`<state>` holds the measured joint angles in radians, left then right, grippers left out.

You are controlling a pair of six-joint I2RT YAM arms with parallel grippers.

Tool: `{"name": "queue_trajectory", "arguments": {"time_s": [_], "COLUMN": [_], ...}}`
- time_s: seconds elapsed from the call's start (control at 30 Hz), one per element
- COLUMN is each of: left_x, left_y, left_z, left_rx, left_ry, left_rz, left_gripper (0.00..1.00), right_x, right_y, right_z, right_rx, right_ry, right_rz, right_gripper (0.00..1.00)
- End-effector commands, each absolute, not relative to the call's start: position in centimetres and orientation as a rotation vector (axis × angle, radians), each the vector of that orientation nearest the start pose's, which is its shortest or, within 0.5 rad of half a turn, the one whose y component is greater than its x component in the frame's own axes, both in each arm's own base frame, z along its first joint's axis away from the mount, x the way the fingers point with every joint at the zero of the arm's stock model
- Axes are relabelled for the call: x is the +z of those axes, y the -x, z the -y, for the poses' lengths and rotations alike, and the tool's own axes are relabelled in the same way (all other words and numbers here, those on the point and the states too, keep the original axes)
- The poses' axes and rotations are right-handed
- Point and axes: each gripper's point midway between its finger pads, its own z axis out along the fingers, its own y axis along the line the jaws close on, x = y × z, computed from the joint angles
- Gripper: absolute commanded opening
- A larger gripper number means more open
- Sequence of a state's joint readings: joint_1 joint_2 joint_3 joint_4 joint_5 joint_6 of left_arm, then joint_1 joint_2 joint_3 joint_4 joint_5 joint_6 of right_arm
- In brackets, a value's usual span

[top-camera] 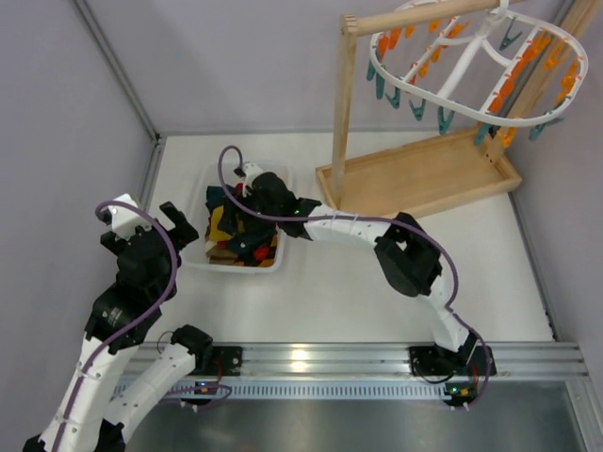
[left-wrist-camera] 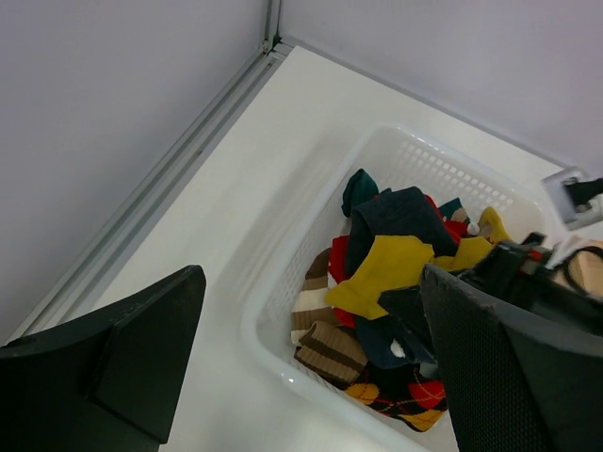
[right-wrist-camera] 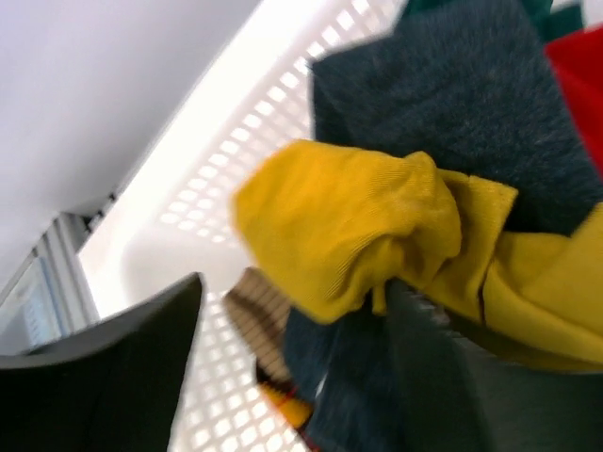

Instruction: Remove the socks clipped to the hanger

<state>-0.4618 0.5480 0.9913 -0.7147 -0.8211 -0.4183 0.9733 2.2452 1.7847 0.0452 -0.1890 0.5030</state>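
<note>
White-shelled, black-jointed left arm (top-camera: pixel 85 386) and right arm (top-camera: pixel 349 228) are pictured, trailed by purple cables (top-camera: pixel 171 273); the left gripper (top-camera: pixel 143 230) is black.

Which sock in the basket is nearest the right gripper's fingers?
The mustard-yellow sock, bunched on top between the open right gripper's fingers; the dark teal sock lies beneath it.

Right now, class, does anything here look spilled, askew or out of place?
Nothing stands out. The socks lie jumbled but inside the white basket; the hanger hangs from its wooden stand, only pegs visible on it.
</note>
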Motion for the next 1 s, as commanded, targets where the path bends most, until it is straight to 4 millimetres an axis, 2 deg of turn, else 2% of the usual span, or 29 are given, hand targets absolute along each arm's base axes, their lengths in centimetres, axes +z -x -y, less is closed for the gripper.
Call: {"name": "queue_trajectory", "arguments": {"time_s": [0.0,0.03,0.07,0.1,0.13,0.17,0.2,0.23,0.27,0.3,0.37,0.4,0.43,0.47,0.5,0.53,0.57,0.63,0.67,0.7,0.77,0.83,0.9,0.97], "left_x": [32.2,32.2,32.1,32.1,32.2,32.2,32.3,32.3,32.7,32.5,32.1,31.4,31.1,30.7,30.1,29.2,28.5,27.7,27.3,27.3,27.2,27.4,27.8,28.0], "left_y": [-21.7,-21.7,-21.8,-21.9,-22.1,-22.2,-22.3,-22.4,-22.5,-22.6,-23.0,-23.6,-23.9,-24.3,-24.8,-25.6,-25.9,-26.1,-26.2,-26.3,-26.3,-26.2,-25.8,-25.4], "left_z": [-2.3,-2.3,-2.1,-1.8,-1.5,-0.6,0.0,0.8,1.5,3.0,4.5,5.4,6.0,6.3,6.4,6.6,6.8,6.6,6.1,5.2,3.0,2.0,1.1,0.5], "left_rx": [0.103,0.101,0.093,0.082,0.068,0.026,-0.003,-0.040,-0.069,-0.135,-0.182,-0.190,-0.204,-0.191,-0.178,-0.170,-0.171,-0.216,-0.215,-0.192,-0.114,-0.082,-0.047,-0.027], "left_ry": [0.515,0.514,0.495,0.483,0.473,0.418,0.384,0.338,0.283,0.210,0.136,0.094,0.064,0.041,0.028,0.018,-0.013,-0.002,0.025,0.066,0.145,0.180,0.206,0.233], "left_rz": [-1.656,-1.655,-1.663,-1.664,-1.661,-1.674,-1.674,-1.680,-1.664,-1.675,-1.688,-1.728,-1.747,-1.768,-1.795,-1.833,-1.858,-1.883,-1.889,-1.885,-1.871,-1.857,-1.830,-1.812], "left_gripper": [0.99,0.99,0.99,0.99,0.99,0.99,0.99,0.99,0.99,0.99,0.99,0.99,0.99,0.99,0.99,0.99,0.99,0.99,0.99,0.99,0.99,0.99,0.99,0.99], "right_x": [24.3,25.0,27.4,28.0,27.5,29.5,30.0,28.3,30.7,27.7,27.4,26.6,26.3,27.5,27.1,24.4,26.3,24.3,25.6,24.6,25.6,26.9,28.3,28.3], "right_y": [-30.1,-29.9,-29.7,-29.4,-29.2,-28.7,-28.6,-28.9,-29.0,-28.9,-29.8,-28.4,-28.1,-27.3,-26.7,-26.2,-25.3,-24.9,-24.5,-24.0,-24.2,-23.4,-23.0,-22.3], "right_z": [-54.1,-53.5,-52.4,-51.8,-50.9,-49.7,-48.7,-46.9,-44.4,-42.1,-37.5,-34.0,-32.0,-28.1,-26.1,-23.4,-20.5,-15.9,-13.6,-11.5,-6.8,-2.8,-2.3,-1.6], "right_rx": [1.132,1.122,1.118,1.113,1.103,1.116,1.104,1.057,1.004,0.911,0.734,0.668,0.614,0.536,0.502,0.433,0.436,0.337,0.320,0.227,0.056,-0.104,-0.116,-0.145], "right_ry": [0.671,0.671,0.654,0.651,0.653,0.651,0.648,0.634,0.578,0.580,0.459,0.445,0.412,0.335,0.300,0.272,0.193,0.132,0.084,0.100,0.014,-0.088,-0.083,-0.088], "right_rz": [-1.863,-1.852,-1.810,-1.800,-1.806,-1.771,-1.764,-1.810,-1.771,-1.821,-1.823,-1.840,-1.845,-1.826,-1.834,-1.881,-1.825,-1.859,-1.816,-1.853,-1.846,-1.843,-1.836,-1.866], "right_gripper": [0.78,0.82,0.86,0.91,0.91,0.95,0.97,0.99,0.99,1.00,0.99,1.00,0.99,0.99,0.99,0.99,1.00,1.00,1.00,1.00,0.99,0.99,0.99,0.99]}}
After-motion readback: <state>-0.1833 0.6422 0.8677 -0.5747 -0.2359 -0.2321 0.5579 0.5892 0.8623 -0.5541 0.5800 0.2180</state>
